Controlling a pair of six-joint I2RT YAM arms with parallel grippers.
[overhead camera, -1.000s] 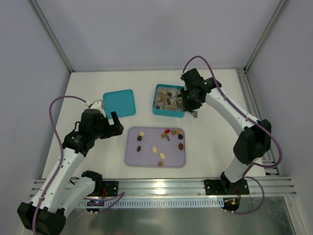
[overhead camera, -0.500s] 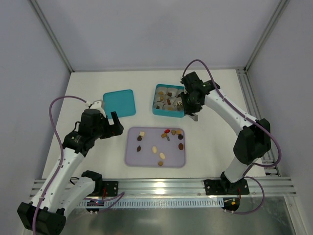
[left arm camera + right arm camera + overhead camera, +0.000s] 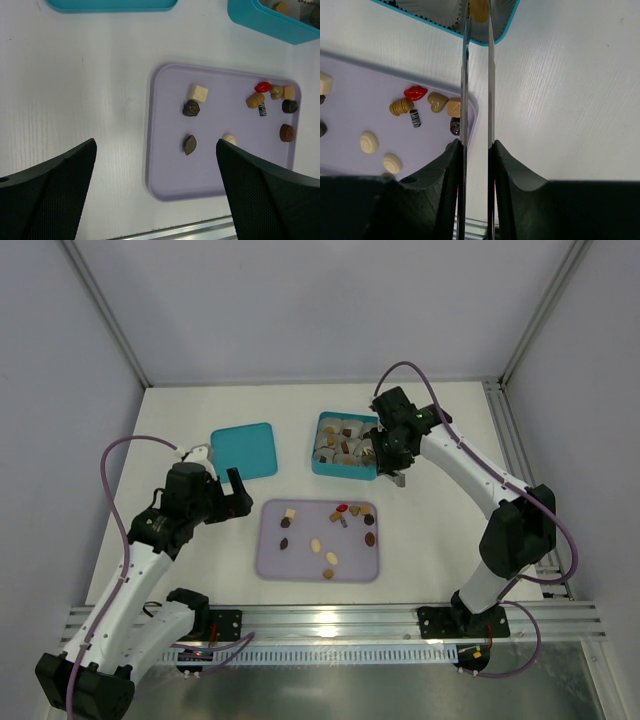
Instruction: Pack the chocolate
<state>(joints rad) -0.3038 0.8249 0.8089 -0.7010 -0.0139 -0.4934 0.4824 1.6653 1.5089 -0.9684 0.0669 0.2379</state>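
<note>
On the left, the left gripper hangs above the white table with its jaws spread wide and nothing between them, just off the left edge of the lilac tray. Behind it a teal lid lies flat on the table, apart from both the tray and the box. The tray sits in the middle near the front and carries most of the chocolates, loose and scattered. A cream square, a dark brown piece and a brown oval lie toward its left half. A red piece is clustered with several tan and dark ones near its far right corner. Behind the tray stands the open teal box, lined with pale paper cups, some already holding brown or tan pieces. At the box's near right corner the right gripper points down with its thin fingers drawn narrow, pinching a tan chocolate directly over a paper cup in that corner. From these views I cannot tell whether that piece touches the cup.
</note>
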